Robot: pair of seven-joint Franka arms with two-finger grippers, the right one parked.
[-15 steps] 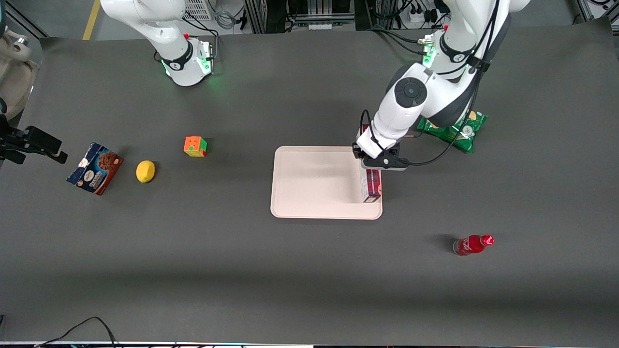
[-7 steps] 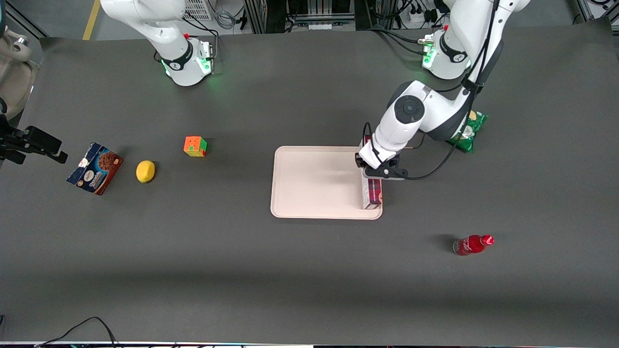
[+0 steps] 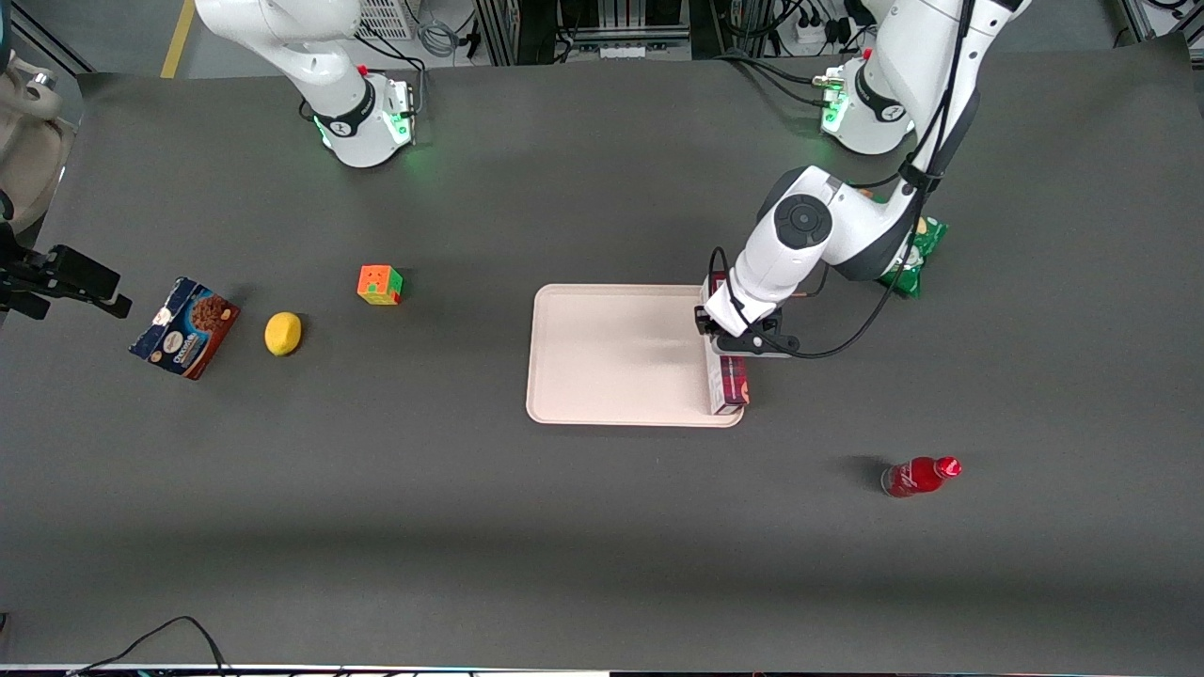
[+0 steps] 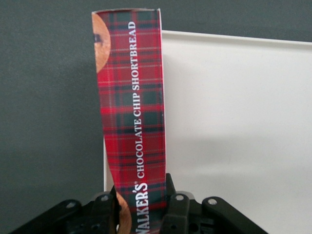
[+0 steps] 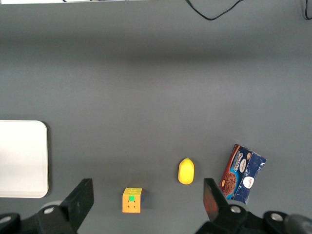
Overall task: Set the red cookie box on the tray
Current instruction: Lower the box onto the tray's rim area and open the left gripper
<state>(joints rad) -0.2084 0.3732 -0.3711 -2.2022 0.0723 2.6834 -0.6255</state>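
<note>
The red cookie box (image 3: 729,387), a long tartan carton with white lettering, lies lengthwise along the edge of the pale pink tray (image 3: 611,353) at the working arm's end. My left gripper (image 3: 738,337) is shut on the box's end farther from the front camera. In the left wrist view the box (image 4: 131,107) sits between the two black fingers (image 4: 176,210). It straddles the rim of the tray (image 4: 234,122), partly over the dark table. I cannot tell whether the box rests on the tray or hangs just above it.
A green chip bag (image 3: 905,256) lies under the working arm. A red bottle (image 3: 919,476) lies nearer the front camera than the tray. Toward the parked arm's end are a colour cube (image 3: 379,284), a lemon (image 3: 282,333) and a blue cookie box (image 3: 184,326).
The left gripper has come down with the box and shifted slightly toward the front camera and the working arm's end. The box now sits on the tray's edge line.
</note>
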